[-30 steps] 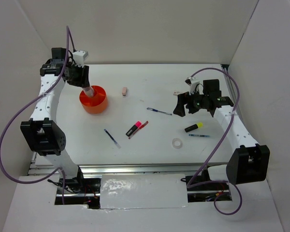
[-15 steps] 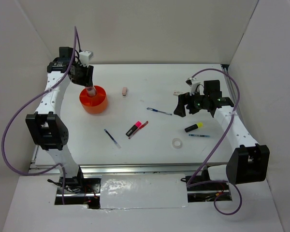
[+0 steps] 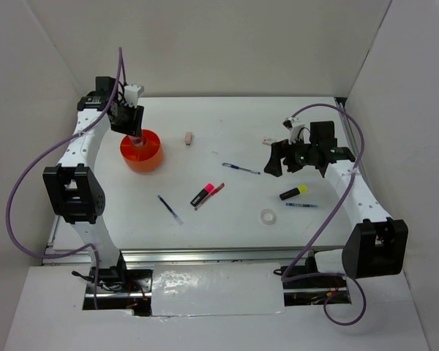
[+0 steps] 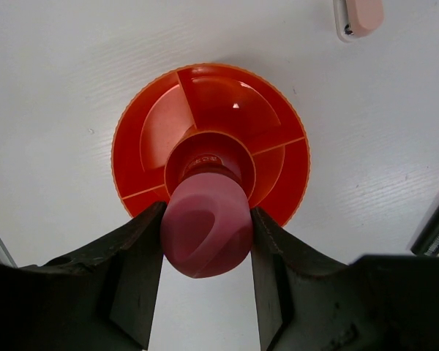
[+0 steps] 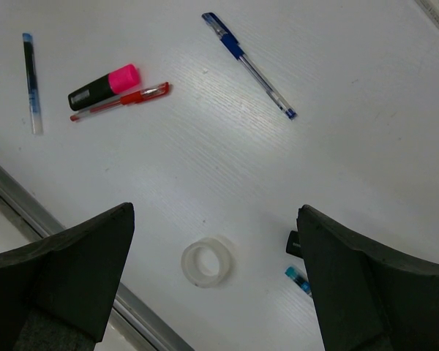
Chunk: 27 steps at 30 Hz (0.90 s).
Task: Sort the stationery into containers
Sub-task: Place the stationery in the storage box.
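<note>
White tabletop [image 3: 241, 117], faint wood grain. Plain white walls: back wall [image 3: 219, 44] at 12 o'clock, left wall [image 3: 14, 88] at 9, right wall [image 3: 413, 88] at 3. Metal rail [image 3: 205, 256] at 6. Light soft, even.

glue stick [image 4: 206, 234] over tub [image 4: 219, 102] hub, stapler [image 3: 189, 137] right of tub, tape ring [image 3: 264, 216] front-right
</note>
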Each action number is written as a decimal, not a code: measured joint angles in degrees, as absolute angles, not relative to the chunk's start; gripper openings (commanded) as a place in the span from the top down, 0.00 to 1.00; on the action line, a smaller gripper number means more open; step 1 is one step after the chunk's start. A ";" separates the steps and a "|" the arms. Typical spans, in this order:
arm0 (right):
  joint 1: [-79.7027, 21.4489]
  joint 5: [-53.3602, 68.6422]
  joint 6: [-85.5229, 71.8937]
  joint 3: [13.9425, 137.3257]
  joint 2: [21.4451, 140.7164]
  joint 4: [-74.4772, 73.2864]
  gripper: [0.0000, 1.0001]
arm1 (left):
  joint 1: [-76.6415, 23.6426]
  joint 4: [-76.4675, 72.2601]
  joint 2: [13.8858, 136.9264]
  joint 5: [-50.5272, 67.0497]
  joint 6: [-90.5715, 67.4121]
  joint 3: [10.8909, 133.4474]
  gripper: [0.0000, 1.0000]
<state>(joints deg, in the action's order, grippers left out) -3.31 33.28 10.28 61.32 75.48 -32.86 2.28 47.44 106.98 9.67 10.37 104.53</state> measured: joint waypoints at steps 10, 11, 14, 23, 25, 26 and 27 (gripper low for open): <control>-2.57 33.15 10.76 61.30 75.50 -33.17 0.03 | 1.74 44.51 108.05 9.69 10.39 100.75 0.48; -2.50 33.12 10.90 61.30 75.50 -33.32 0.03 | 1.74 44.36 108.33 9.69 10.39 100.62 0.45; -2.09 32.58 11.60 61.30 75.50 -33.95 0.02 | 1.72 43.94 109.30 9.69 10.35 100.33 0.35; -1.34 31.68 12.12 61.32 75.48 -35.20 0.03 | 1.56 44.95 109.58 10.94 10.31 102.35 0.24; -1.34 31.38 12.36 61.32 75.46 -35.48 0.03 | 1.45 46.15 109.06 11.70 10.41 105.41 0.27; -1.32 31.07 12.51 61.32 75.42 -35.66 0.03 | 1.19 46.41 108.31 12.01 10.68 106.85 0.28; -1.23 30.79 12.78 61.32 75.31 -35.88 0.04 | 0.78 46.37 106.98 12.38 11.46 107.74 0.30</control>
<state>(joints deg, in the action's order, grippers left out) -1.23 30.79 12.78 61.32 75.31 -35.88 0.78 46.37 106.98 12.38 11.46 107.74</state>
